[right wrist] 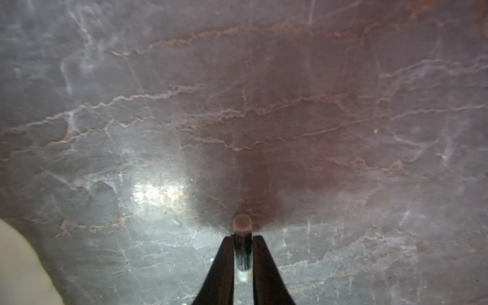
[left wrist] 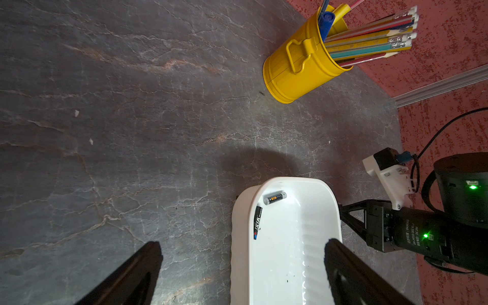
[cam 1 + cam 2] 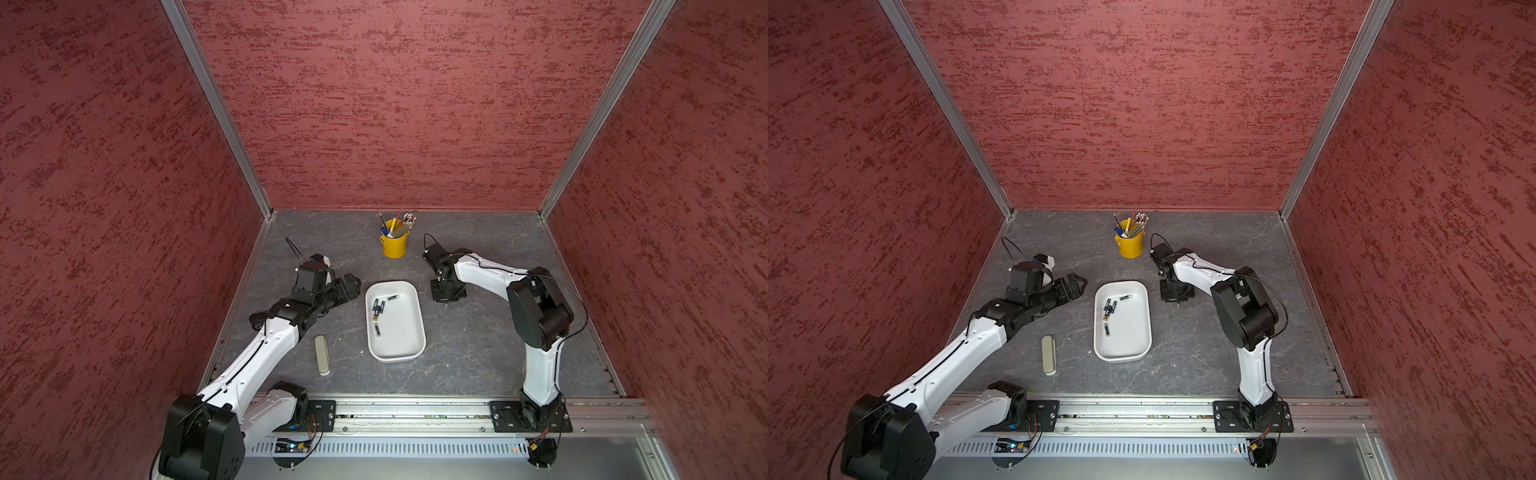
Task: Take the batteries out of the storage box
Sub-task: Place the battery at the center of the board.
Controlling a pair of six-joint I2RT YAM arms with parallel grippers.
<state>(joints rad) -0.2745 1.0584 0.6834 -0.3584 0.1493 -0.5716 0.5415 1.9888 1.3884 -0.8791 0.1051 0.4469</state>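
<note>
The white storage box lies mid-table with several black batteries in its far left part. In the left wrist view two of the batteries show inside the box. My left gripper hovers open at the box's far left corner, both fingers outside the box. My right gripper points down at the table just right of the box. It is shut on a black battery that stands upright, its lower end close to the table.
A yellow pencil cup full of pencils and pens stands at the back, behind the box. A slim beige case lies left of the box. Red walls close in three sides.
</note>
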